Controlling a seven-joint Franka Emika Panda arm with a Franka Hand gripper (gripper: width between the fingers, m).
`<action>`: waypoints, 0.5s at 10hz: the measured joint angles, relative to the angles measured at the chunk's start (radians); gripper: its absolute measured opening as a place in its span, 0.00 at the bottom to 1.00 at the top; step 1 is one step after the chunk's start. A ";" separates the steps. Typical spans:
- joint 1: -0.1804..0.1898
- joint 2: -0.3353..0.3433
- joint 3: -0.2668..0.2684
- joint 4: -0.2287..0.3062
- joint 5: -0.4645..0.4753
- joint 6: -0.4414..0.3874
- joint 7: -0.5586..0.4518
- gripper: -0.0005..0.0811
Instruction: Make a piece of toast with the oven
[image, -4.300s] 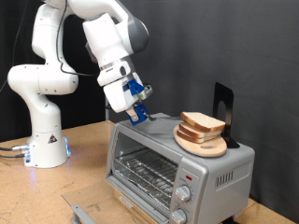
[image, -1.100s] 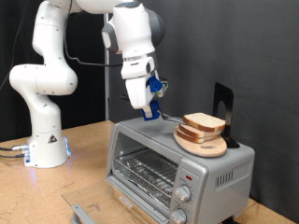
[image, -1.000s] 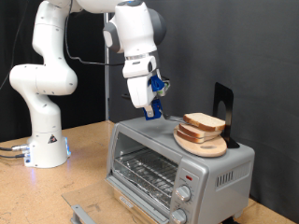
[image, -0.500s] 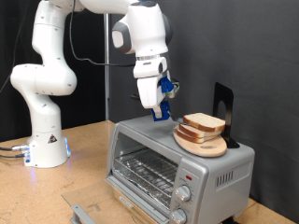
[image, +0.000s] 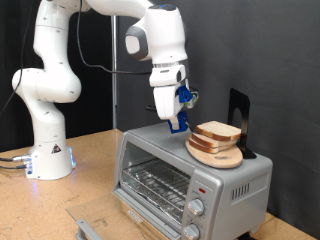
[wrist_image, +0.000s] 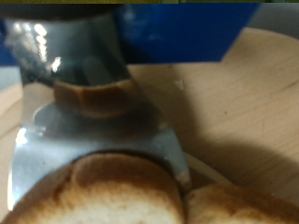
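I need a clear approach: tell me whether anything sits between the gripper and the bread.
Only the metal spatula it holds does. The gripper hangs over the oven top, just to the exterior view's left of the slices of toast on their round wooden board.

Exterior view evenly lit, sharp, black backdrop; wrist view blurred, glare on metal, soft shadows

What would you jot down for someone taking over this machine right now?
Gripper: above the oven top, just to the exterior view's left of the toast, holding a metal spatula.
Toast: on a round board on the oven's roof, uncooked.
Oven: door appears open, rack visible through the opening.
Done: nothing visible.
Left: toast not yet in the oven.
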 joint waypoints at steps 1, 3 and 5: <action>-0.006 0.007 0.007 0.001 0.000 0.008 -0.001 0.34; 0.006 0.009 -0.013 -0.004 0.051 0.023 -0.065 0.34; 0.043 0.004 -0.074 -0.016 0.133 0.006 -0.177 0.34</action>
